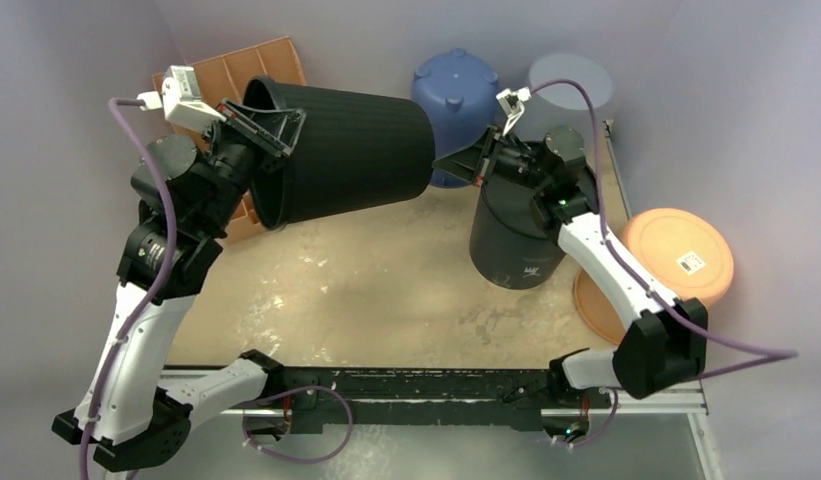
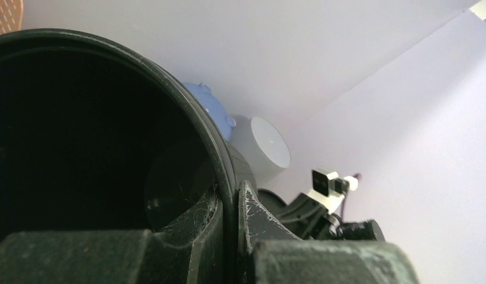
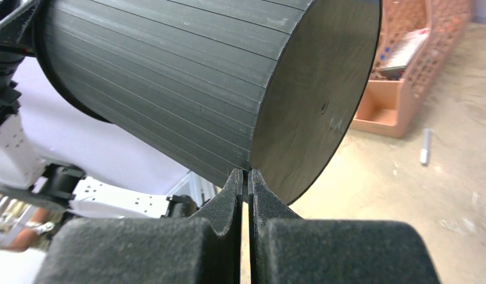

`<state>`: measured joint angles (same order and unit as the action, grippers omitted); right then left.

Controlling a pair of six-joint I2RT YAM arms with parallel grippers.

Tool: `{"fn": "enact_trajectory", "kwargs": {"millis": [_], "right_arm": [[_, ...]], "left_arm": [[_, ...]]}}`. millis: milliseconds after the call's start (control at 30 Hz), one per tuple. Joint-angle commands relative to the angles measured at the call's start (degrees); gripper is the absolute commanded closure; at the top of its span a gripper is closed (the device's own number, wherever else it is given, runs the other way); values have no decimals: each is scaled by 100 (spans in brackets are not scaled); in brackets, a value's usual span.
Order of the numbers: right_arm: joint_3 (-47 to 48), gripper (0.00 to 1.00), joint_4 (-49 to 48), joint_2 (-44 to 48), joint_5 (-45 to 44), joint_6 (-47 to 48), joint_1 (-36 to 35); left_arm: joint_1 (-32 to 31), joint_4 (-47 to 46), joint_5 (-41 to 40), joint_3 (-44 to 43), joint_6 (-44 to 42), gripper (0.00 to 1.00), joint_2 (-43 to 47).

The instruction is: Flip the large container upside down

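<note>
**Item:** large black ribbed plastic container (image 1: pixel 356 150). Tapered bucket shape, fine flutes running down the wall, flat smooth base, thick rolled rim.

**Position:** lifted off the mottled beige worktop (image 1: pixel 366 290), lying on its side in the air, mouth to the left and base to the right.

**Left tool** (image 1: pixel 276 125): pinching the rim, one finger inside the wall and one outside.

**Right tool** (image 3: pixel 245 177): pressed together right at the lower edge of the base. I cannot tell whether a sliver of that edge is caught between the pads.

**Step in hand, as I judge it:** about half the turn is made. To do it well, pivot about the rim grip so the mouth swings downward. Let the right tool only steady the base. Set the rim flat on bare worktop, away from the second dark pail (image 1: pixel 511 250) just beside.

**Nearby:** blue domed plastic pot (image 1: pixel 456 90), pale grey cylinder (image 1: pixel 571 85), orange slotted crate (image 1: pixel 236 75), peach round dish (image 1: pixel 681 255).
</note>
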<state>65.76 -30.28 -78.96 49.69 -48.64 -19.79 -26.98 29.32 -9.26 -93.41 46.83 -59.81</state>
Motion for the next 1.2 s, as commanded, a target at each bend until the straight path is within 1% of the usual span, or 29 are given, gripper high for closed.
{"fn": "enact_trajectory", "kwargs": {"millis": [0,67,100,167,200,267,367,433,533,600,800,967,1067,1100,1133,1167], "right_arm": [[582,100,687,879,122,684,-361],[805,100,1471,971,-270,1145,-367],[1006,100,2047,934,-480,1374,-368],[1458,100,2944,770,-899,1851,-366],[1628,100,3266,689,-972,2060,-367],[1871,100,3731,585,-1180,2392,-368],[2027,100,4115,575,-1430,2807,-368],[2101,100,4297,575,-1590,3050,-368],[2201,100,4437,555,-1726,3286,-368],[2282,100,4482,525,-1735,3401,-368],[2299,100,4290,530,-1544,3455,-368],[2284,100,4282,415,-1572,3338,-368],[2316,100,4474,337,-1737,3258,-366],[2362,99,4598,280,-1882,3272,-367],[2422,89,4735,206,-2044,3357,-368],[2428,81,4847,138,-2073,3398,-365]], "left_arm": [[-25,-500,159,747,143,100,-374],[-18,-1020,415,1236,228,100,-411],[-11,-1209,566,1412,237,100,-517],[-9,-1432,781,1601,359,100,-777],[-10,-1588,890,1717,422,100,-878],[-10,-1885,1020,1973,528,100,-1010],[-12,-2240,1092,2347,576,100,-1079],[-9,-2330,1184,2564,518,100,-1138],[-9,-2480,1525,2881,455,100,-1253],[-9,-2603,1697,3127,454,100,-1301],[-14,-2831,1791,3900,281,100,-1112],[-9,-2904,1688,4117,287,100,-821],[-9,-2634,1377,4110,168,100,-454],[-9,-2480,1204,4098,104,100,-313],[-9,-2302,1027,4098,45,100,-167],[-13,-2128,880,4092,8,100,-36]]}}
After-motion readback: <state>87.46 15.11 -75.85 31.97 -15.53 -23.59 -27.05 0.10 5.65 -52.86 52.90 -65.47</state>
